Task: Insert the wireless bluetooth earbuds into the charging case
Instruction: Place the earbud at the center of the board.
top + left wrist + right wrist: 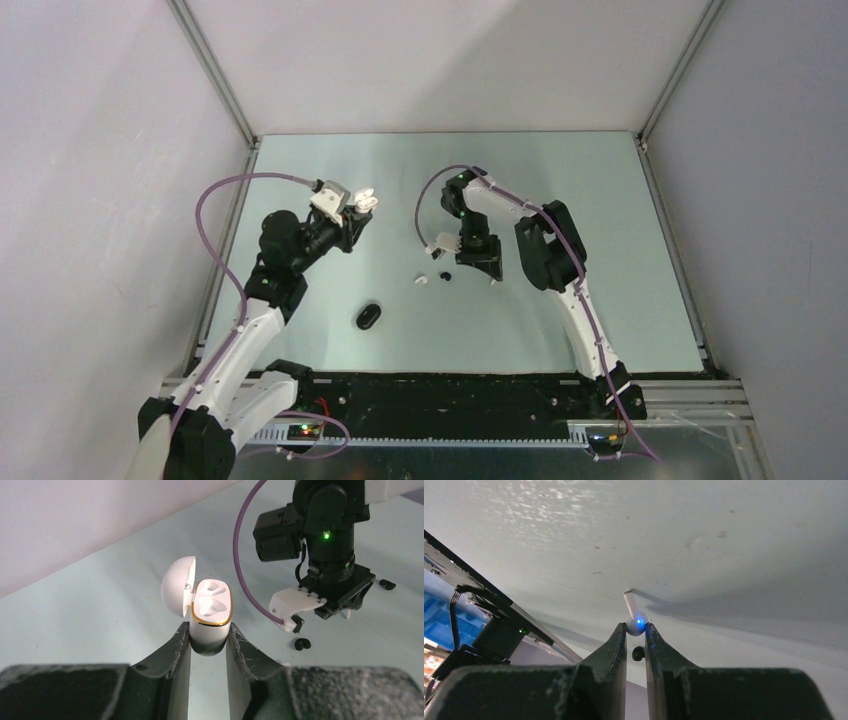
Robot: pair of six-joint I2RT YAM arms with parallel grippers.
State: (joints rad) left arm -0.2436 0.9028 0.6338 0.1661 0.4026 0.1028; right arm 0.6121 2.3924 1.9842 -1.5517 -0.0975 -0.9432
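Left gripper (208, 644) clamps the white charging case (212, 609) upright, lid swung open toward the back, both wells empty; right gripper (636, 632) pinches a white earbud (635, 621); a black earbud (446, 275) and second white earbud (421, 280) lie just left of it; black case (368, 316) nearer.

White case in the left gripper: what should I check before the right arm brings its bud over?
1. White case clamped in left gripper: ok.
2. Lid swung open: ok.
3. Both sockets empty: ok.
4. White earbud pinched in right gripper: ok.
5. Bud's stem lined up with a socket: cannot tell.
6. Right gripper above the case: not ok, the two are well apart.
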